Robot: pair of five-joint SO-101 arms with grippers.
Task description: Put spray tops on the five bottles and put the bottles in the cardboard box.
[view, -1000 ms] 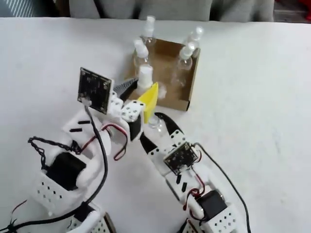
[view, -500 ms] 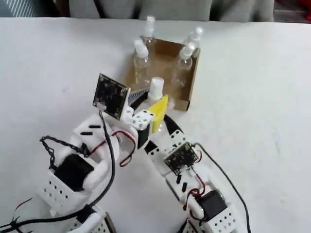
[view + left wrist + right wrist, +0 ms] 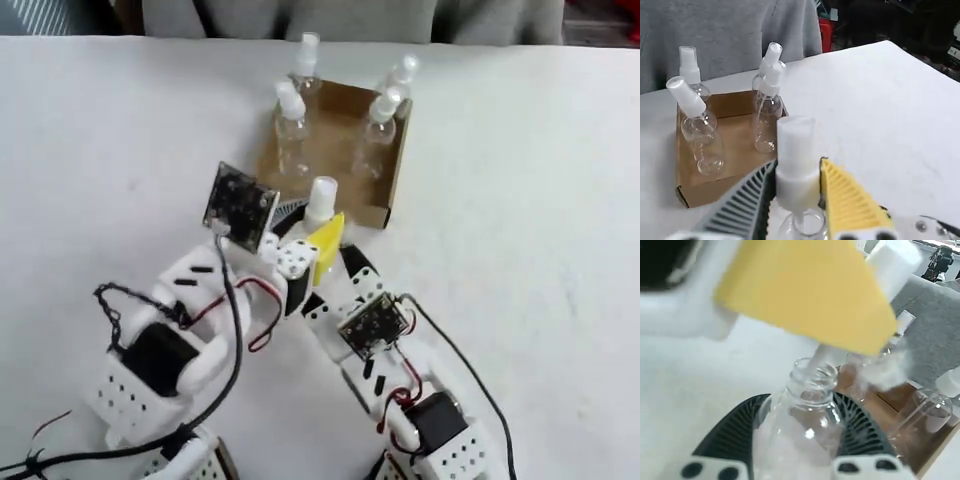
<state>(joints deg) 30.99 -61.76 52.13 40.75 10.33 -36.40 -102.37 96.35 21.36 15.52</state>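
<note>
The left tool (image 3: 797, 167) is clamped on a spray top (image 3: 795, 145) — grey finger one side, yellow the other — with its tube dipping into the open neck of the bottle (image 3: 807, 390). The right tool (image 3: 799, 440) is closed around that bottle (held upright), just at 6 o'clock of the cardboard box (image 3: 398, 165) on the counter (image 3: 520, 200). In the box stand four capped bottles (image 3: 290, 130).

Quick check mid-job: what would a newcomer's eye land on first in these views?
First, the left gripper, with one yellow and one grey finger, pinching a white spray top right over the open bottle. The black right gripper holds that bottle on the table, on the arms' side of the cardboard box. Next, the four capped bottles standing in the box.
</note>
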